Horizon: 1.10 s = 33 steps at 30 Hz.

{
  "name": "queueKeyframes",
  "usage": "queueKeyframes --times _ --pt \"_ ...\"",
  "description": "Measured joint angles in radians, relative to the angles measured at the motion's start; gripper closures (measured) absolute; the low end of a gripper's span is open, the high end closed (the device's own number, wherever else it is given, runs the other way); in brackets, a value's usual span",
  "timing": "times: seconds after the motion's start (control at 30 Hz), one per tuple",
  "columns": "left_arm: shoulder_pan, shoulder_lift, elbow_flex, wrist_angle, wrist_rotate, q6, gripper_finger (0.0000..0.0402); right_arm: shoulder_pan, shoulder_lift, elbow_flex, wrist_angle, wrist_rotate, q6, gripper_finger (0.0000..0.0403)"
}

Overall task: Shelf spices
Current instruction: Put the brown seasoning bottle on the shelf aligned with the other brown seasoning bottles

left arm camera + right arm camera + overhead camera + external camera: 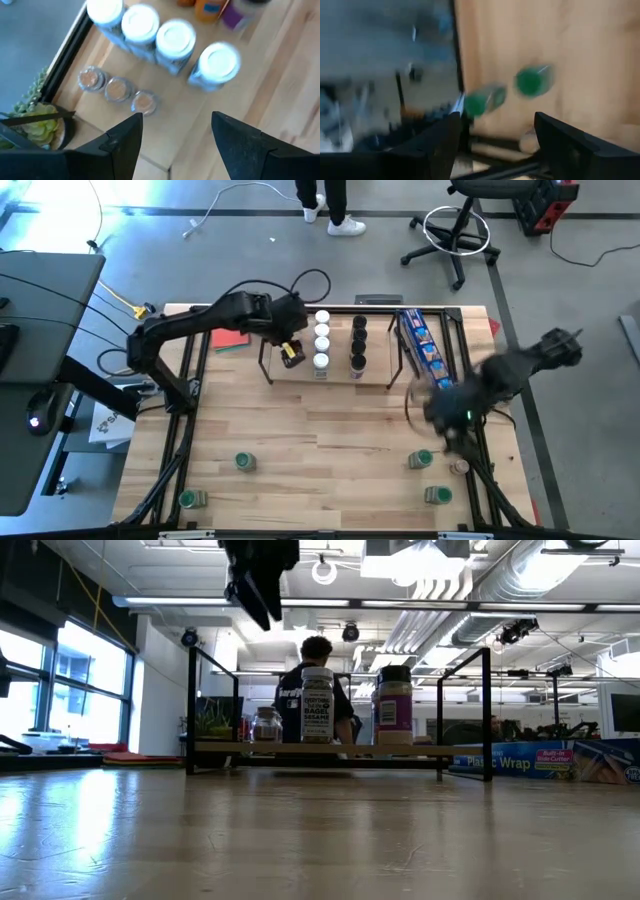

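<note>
You had the left gripper (292, 352) hanging over the left end of the shelf (340, 375), fingers (125, 145) spread with nothing between them. On the shelf stood a row of white-lidded jars (322, 338) and, just right of it, a row of black-lidded jars (358, 340). Your right gripper (440, 415) hovered above the near right green-lidded jars (421, 460), fingers apart and empty. Two more green-lidded jars (244, 462) sat near left.

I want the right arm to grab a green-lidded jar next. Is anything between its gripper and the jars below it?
Nothing visible blocks it. The right gripper hangs open above two green-lidded jars lying on bare tabletop; the table's dark frame edge and a small tan-lidded jar are beside them.
</note>
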Motion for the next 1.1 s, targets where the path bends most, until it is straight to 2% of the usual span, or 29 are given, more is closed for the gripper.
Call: queueKeyframes --times 0.13,0.27,0.4,0.7,1.1 --pt "-0.044 -0.022 0.0 0.03 -0.015 -0.065 0.0169 0.187 0.001 -0.187 0.156 -0.015 0.053 0.0153" --pt "-0.089 -0.025 0.0 0.031 -0.018 -0.074 0.0169 0.276 0.021 -0.316 0.188 0.062 0.156 0.0153" --pt "-0.126 -0.024 0.0 0.03 -0.02 -0.072 0.0169 0.338 0.034 -0.408 0.217 0.093 0.228 0.0153" --pt "-0.163 -0.023 0.0 -0.017 -0.04 -0.097 0.017 0.477 0.034 -0.537 0.337 0.124 0.267 0.0153" --pt "-0.178 -0.023 0.0 -0.035 -0.04 -0.169 0.017 0.548 0.034 -0.712 0.47 0.094 0.34 0.0153"
